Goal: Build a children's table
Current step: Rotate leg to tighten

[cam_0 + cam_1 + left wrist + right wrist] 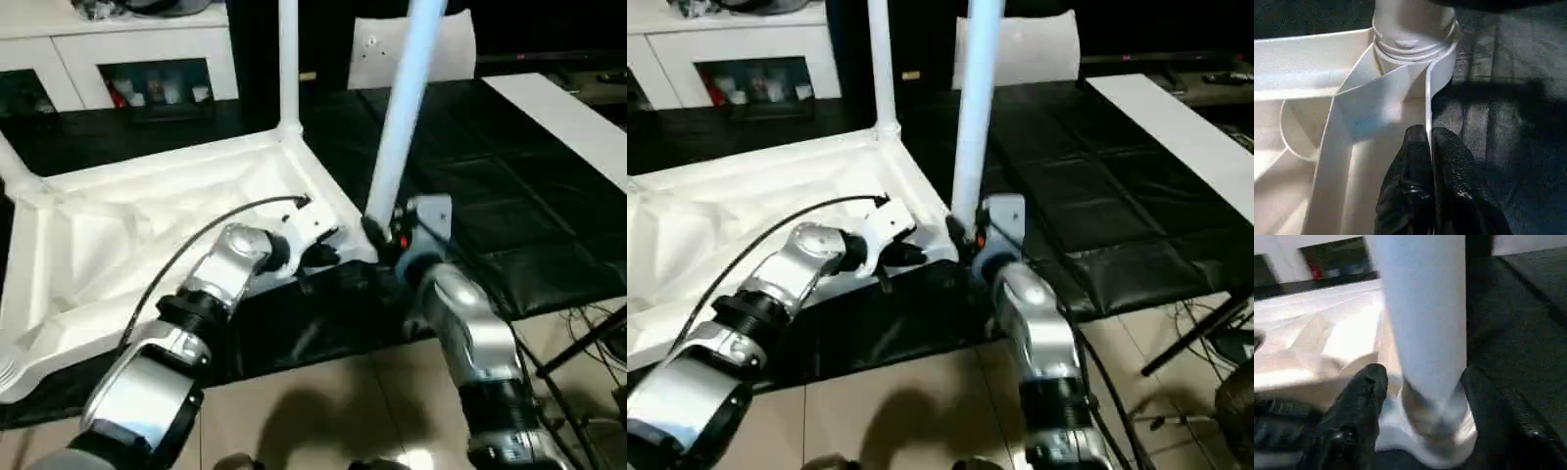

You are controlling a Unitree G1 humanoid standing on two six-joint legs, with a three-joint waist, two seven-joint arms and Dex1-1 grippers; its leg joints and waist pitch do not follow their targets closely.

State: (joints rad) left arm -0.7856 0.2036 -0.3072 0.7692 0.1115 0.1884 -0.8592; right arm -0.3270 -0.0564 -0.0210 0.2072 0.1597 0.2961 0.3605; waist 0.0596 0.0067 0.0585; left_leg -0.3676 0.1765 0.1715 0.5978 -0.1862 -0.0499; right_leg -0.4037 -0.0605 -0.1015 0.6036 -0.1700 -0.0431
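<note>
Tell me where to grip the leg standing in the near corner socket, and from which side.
Take the leg low on its tube, just above the socket, from the robot's side, fingers either side. It stands nearly upright and round there, where the right gripper already straddles it; the tabletop rim blocks the far-left approach.

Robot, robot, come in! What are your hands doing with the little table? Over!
Left gripper shut on table top rim. Right gripper straddles near leg at its corner socket. Far leg stands upright. Nothing in the way.
</note>
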